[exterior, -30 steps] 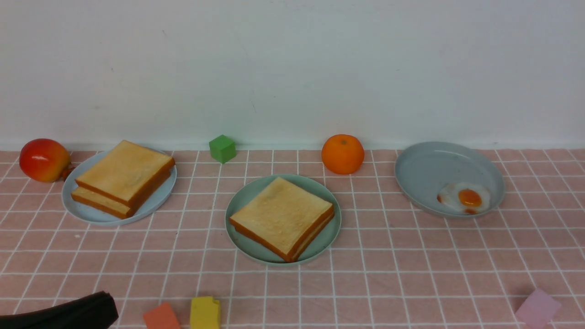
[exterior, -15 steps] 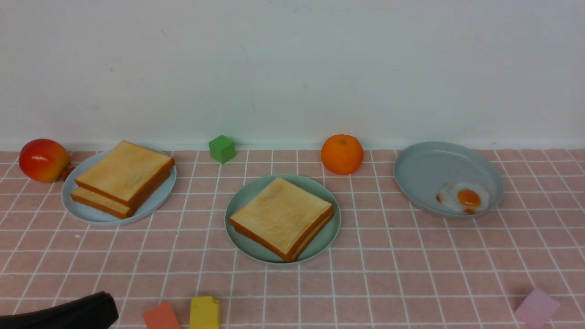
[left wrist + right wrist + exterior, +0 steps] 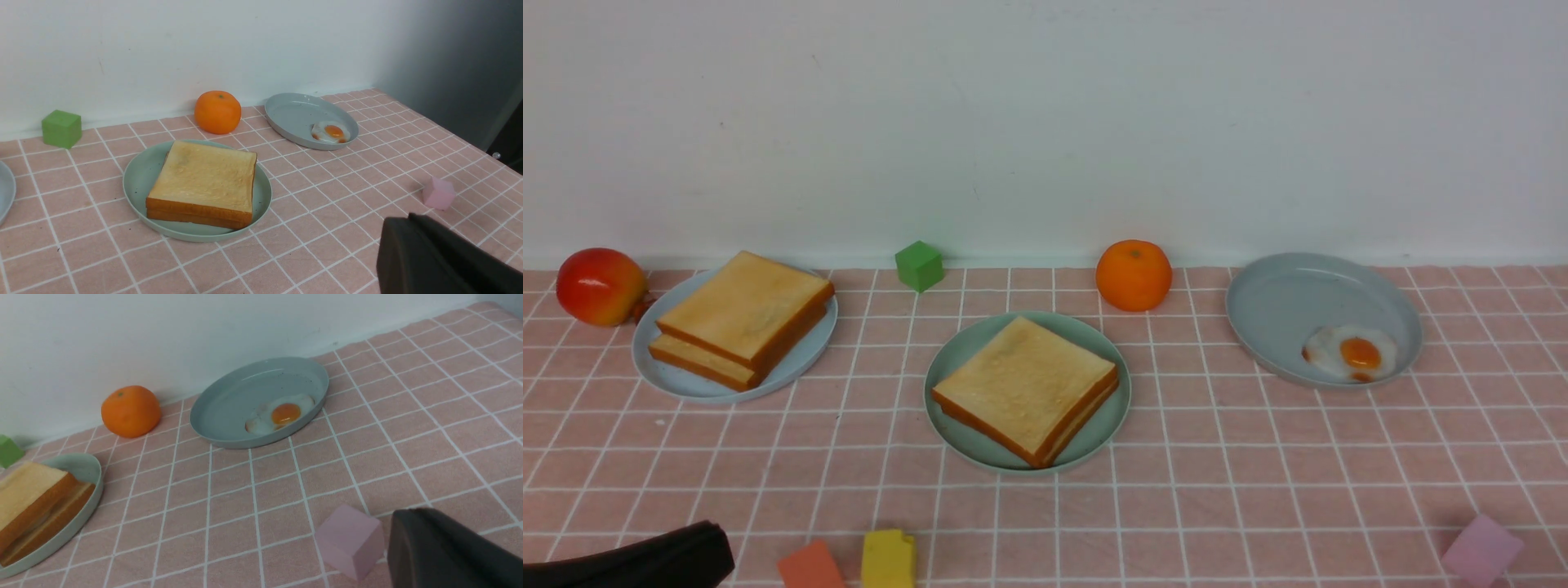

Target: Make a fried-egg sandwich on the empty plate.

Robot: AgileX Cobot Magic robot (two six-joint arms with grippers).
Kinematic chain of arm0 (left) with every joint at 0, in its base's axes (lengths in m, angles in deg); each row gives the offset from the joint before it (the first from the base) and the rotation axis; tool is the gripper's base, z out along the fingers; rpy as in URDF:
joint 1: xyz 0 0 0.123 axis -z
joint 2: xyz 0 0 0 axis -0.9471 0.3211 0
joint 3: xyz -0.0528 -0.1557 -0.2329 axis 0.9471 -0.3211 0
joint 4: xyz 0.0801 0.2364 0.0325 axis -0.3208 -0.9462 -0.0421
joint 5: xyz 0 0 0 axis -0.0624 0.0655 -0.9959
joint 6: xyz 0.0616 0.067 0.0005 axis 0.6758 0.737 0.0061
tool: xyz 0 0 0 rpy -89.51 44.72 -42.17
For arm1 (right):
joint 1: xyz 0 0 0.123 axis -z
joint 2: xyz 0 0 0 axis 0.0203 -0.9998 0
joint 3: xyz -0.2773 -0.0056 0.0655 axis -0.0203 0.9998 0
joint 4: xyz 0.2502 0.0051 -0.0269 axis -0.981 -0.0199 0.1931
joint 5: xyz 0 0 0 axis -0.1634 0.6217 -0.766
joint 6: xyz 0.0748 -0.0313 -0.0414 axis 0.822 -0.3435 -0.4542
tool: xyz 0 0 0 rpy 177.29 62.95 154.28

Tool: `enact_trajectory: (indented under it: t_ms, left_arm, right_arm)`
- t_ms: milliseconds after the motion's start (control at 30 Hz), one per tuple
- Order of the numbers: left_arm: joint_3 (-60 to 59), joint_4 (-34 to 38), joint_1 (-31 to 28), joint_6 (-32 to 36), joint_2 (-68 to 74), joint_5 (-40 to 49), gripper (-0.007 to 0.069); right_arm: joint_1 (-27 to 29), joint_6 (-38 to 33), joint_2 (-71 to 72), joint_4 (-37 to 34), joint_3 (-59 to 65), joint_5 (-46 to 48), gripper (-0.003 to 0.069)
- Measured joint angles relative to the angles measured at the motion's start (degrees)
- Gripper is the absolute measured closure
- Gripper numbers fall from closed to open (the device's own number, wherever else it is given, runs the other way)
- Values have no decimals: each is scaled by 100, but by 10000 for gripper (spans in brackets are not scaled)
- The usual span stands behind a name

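On the round mint-green shallow plastic plate [image 3: 947, 359] lie two square golden-brown toast slices [image 3: 1027, 388], stacked one on the other. The seam between them shows only orange crust, so whether an egg lies inside cannot be told. One white-and-orange toy fried egg [image 3: 1352, 354] rests in the grey-blue plate [image 3: 1282, 294], and two more toast slices [image 3: 743, 317] are stacked on the pale blue plate [image 3: 805, 359]. If an egg is hidden between the slices, the sandwich looks finished; if not, the upper slice must come off and the egg go in.

The left end effector [image 3: 412, 249] is closed and holds nothing. It is raised above the near edge of the pink checked surface [image 3: 1258, 490], and the mint-green plate lies ahead of it and towards the other arm, well apart. The right end effector [image 3: 425, 543] is also closed and empty, well above a pale pink block [image 3: 349, 541]. The fried egg lies ahead of it, and the stacked slices are off to its left.
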Motion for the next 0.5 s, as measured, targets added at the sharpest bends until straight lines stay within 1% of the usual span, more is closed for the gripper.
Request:
enact_trajectory:
  t_ms: [300, 367, 500]
  left_arm:
    - [0, 0, 0, 0, 0, 6, 622]
    - [0, 0, 0, 0, 0, 6, 620]
    - [-5, 0, 0, 0, 0, 6, 617]
  right_arm:
    - [0, -59, 18, 37, 6, 65, 662]
    - [0, -299, 18, 28, 6, 155, 662]
    - [0, -1284, 18, -321, 6, 338, 662]
